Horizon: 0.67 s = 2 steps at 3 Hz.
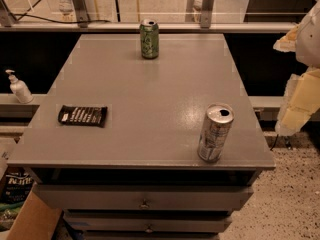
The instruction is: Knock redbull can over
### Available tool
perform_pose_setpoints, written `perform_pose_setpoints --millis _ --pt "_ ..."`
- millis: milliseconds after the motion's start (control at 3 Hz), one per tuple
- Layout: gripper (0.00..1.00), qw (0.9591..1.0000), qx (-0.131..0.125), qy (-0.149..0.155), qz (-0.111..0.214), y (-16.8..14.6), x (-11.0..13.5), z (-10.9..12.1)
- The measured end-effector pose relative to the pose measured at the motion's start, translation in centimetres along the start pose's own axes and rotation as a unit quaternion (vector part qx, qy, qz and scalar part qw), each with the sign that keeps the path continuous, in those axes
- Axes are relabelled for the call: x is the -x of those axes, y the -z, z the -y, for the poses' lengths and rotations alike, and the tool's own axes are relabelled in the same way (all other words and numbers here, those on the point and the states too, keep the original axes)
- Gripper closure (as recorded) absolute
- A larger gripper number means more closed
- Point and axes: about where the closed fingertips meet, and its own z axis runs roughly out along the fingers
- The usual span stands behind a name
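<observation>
The redbull can (216, 132), tall, slim and silver with blue and red markings, stands upright near the front right corner of the grey table (150, 94). Its shiny top shows an open mouth. My gripper (299, 84), white and pale yellow, hangs at the right edge of the view. It is off the table's right side, above floor level and to the right of the can, not touching it.
A shorter green can (149, 39) stands upright at the table's far edge. A black snack packet (82, 115) lies flat at the left. A white pump bottle (19, 87) sits on a ledge left of the table. Drawers (145, 199) are below the tabletop.
</observation>
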Motion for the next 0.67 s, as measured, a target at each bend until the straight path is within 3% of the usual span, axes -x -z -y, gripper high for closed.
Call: perform_pose_setpoints --millis 333,667 --pt "0.00 1.0000 0.000 0.000 0.000 0.00 0.00 0.00" --pt "0.00 0.9996 0.010 -0.015 0.023 -0.52 -0.19 -0.15"
